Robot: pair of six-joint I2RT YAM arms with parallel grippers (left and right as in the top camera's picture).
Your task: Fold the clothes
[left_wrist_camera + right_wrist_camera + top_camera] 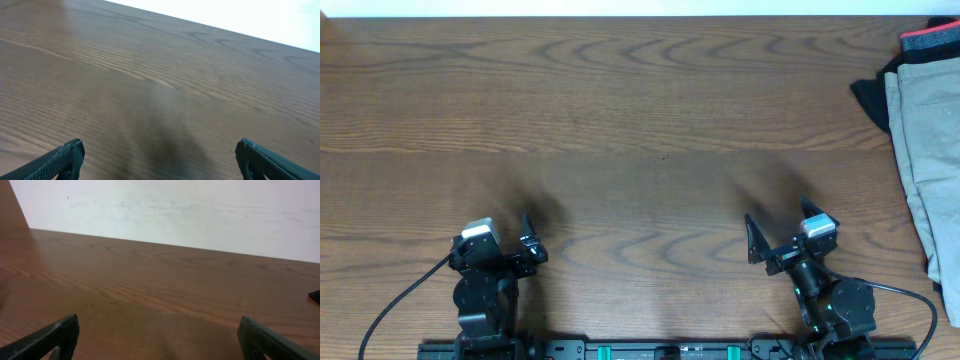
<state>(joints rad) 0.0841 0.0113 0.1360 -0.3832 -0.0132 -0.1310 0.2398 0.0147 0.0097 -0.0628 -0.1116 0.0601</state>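
Observation:
The clothes (932, 140), a light khaki garment, lie in a heap at the table's right edge, partly cut off by the overhead view. My left gripper (505, 238) rests near the front left of the table, far from the heap. In its wrist view the left gripper (159, 150) is open over bare wood. My right gripper (782, 225) sits front right, a good way left of the clothes. The right gripper (159, 325) is open too, with nothing between its fingers (65, 332).
A black garment (870, 98) with red trim (930, 42) lies under the khaki heap at the back right; a corner of the black garment (315, 296) shows in the right wrist view. The wooden table (620, 130) ends at a white wall (175, 215).

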